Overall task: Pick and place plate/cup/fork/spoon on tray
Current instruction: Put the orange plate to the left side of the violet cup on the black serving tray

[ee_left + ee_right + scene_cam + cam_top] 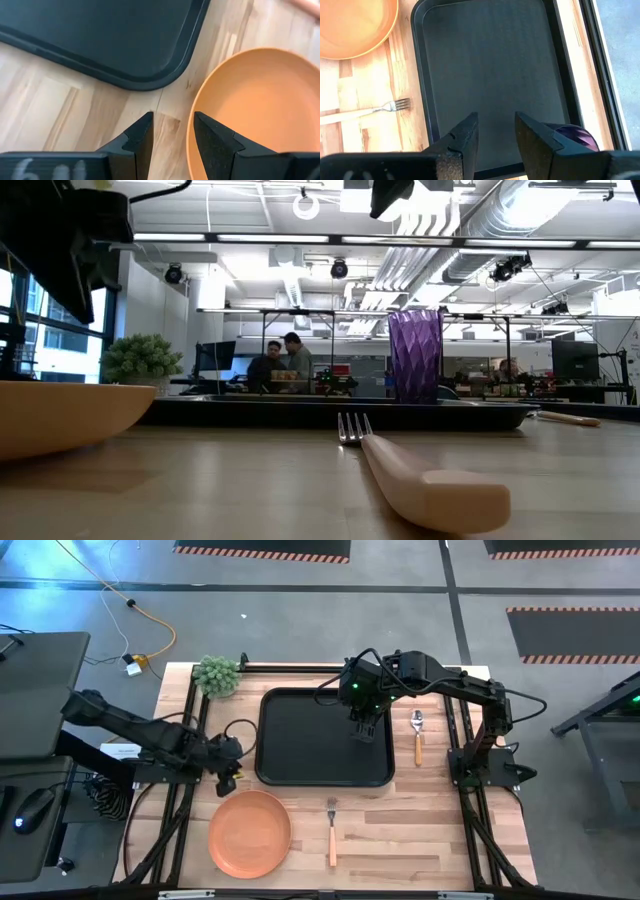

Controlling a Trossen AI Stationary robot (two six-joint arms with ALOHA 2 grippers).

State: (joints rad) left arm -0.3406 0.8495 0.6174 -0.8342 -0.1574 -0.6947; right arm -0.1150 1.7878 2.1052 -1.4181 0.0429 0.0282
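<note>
Cup (414,356) stands upright on the tray's (300,755) right side, we see, under our right gripper (496,131), fingers spread; left gripper (172,131), also spread and empty, hovers beside the plate (249,833).

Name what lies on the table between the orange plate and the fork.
Nothing: the high view shows only bare wooden table between the plate and the fork.

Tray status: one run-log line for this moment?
cup: on tray | plate, fork, spoon: on table | both end effectors open, empty

Cup (576,136) on tray (490,65) (beside fingers (465,137)).
</note>
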